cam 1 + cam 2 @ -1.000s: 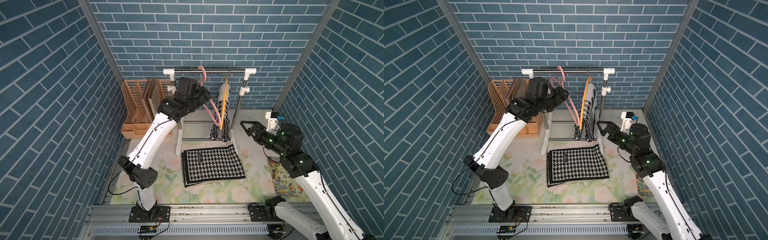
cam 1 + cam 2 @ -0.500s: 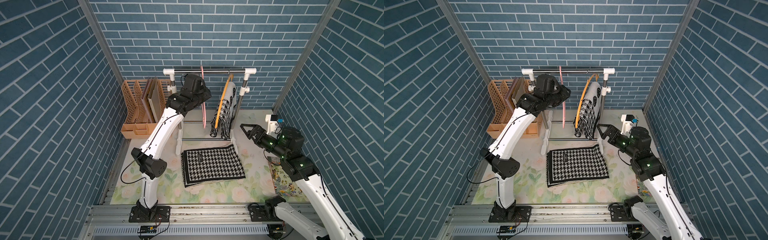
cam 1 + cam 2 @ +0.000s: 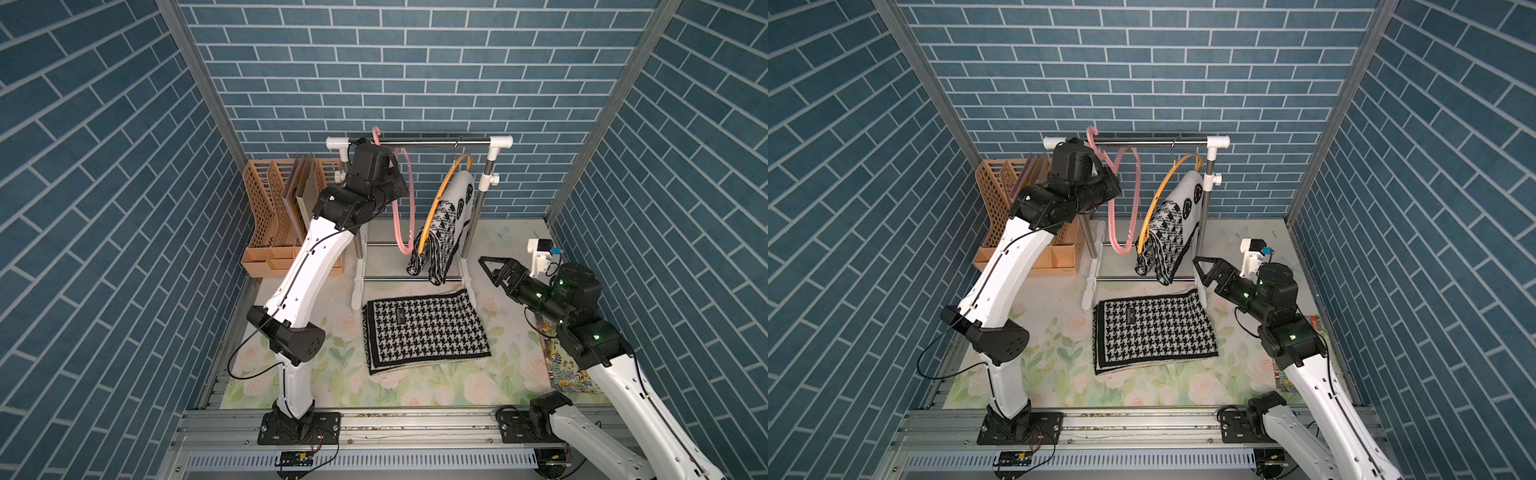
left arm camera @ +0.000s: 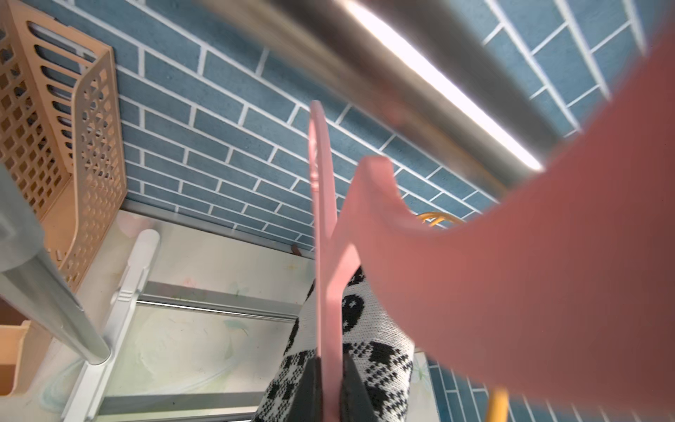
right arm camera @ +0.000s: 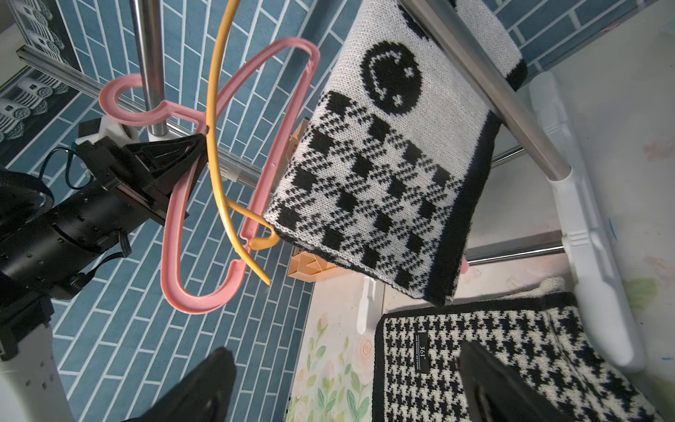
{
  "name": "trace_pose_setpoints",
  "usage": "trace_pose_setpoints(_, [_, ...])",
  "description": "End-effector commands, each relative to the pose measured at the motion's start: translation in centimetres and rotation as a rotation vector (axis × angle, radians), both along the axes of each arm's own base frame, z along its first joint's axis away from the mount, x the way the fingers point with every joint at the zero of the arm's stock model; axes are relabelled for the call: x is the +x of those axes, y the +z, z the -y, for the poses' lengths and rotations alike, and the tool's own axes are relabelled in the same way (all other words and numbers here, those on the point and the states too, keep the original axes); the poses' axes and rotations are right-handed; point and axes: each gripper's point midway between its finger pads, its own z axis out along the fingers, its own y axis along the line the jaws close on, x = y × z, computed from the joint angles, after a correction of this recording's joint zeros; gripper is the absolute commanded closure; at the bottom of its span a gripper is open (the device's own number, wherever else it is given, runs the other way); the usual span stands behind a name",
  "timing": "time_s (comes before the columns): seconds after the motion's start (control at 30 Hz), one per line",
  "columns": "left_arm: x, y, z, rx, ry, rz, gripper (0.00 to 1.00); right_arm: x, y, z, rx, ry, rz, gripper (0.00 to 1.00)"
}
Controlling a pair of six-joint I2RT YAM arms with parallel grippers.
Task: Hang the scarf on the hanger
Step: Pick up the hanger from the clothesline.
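The scarf [image 3: 424, 332] [image 3: 1154, 332], black-and-white houndstooth, lies folded flat on the floral mat in front of the rack. A pink hanger [image 3: 411, 216] [image 3: 1111, 224] hooks over the left end of the rack's rail [image 3: 440, 142]. My left gripper [image 4: 330, 360] [image 5: 197, 146] is shut on the pink hanger's [image 4: 323, 219] thin upper arm, just under the rail. In both top views its fingers are hidden behind the wrist. My right gripper [image 3: 484, 266] [image 5: 343, 365] is open and empty, right of the rack, above the scarf's [image 5: 493, 365] far right corner.
An orange hanger [image 3: 444, 191] on the same rail carries another patterned scarf [image 3: 449, 224] [image 5: 383, 164], close beside the pink one. A tan file organiser [image 3: 274, 216] stands at the back left. A picture book [image 3: 569, 374] lies by the right wall.
My left gripper has just shut on the pink hanger, and the hanger has shifted left along the rail and turned. The right arm has barely moved.
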Motion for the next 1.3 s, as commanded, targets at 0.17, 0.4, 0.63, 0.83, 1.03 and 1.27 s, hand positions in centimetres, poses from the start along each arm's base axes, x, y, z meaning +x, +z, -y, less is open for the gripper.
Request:
trace_pose_setpoints(0.17, [-0.2, 6.3, -0.9, -0.036, -0.073, 0.22, 1.0, 0.2, -0.1, -0.4, 0.047, 0.014, -0.004, 0.01])
trace_pose_setpoints(0.4, [-2.8, 6.7, -1.6, 0.064, -0.141, 0.254, 1.0, 0.1, -0.2, -0.4, 0.053, 0.01, -0.006, 0.01])
trace_pose_setpoints(0.63, [-10.2, 8.0, -5.5, -0.014, -0.13, 0.279, 1.0, -0.1, -1.4, -0.2, 0.007, 0.012, -0.012, 0.01])
trace_pose_setpoints(0.83, [-15.6, 5.5, -8.0, -0.154, -0.11, 0.177, 1.0, 0.0, -2.1, 0.0, -0.01, 0.004, -0.016, 0.03])
trace_pose_setpoints(1.03, [-21.1, -2.0, -10.8, -0.32, -0.058, 0.033, 1.0, -0.2, -4.1, 0.5, -0.048, -0.018, -0.036, 0.07])
trace_pose_setpoints(1.27, [-24.6, -13.3, -11.6, -0.548, -0.023, -0.126, 1.0, -1.2, -9.4, 1.3, -0.142, -0.019, -0.143, 0.1])
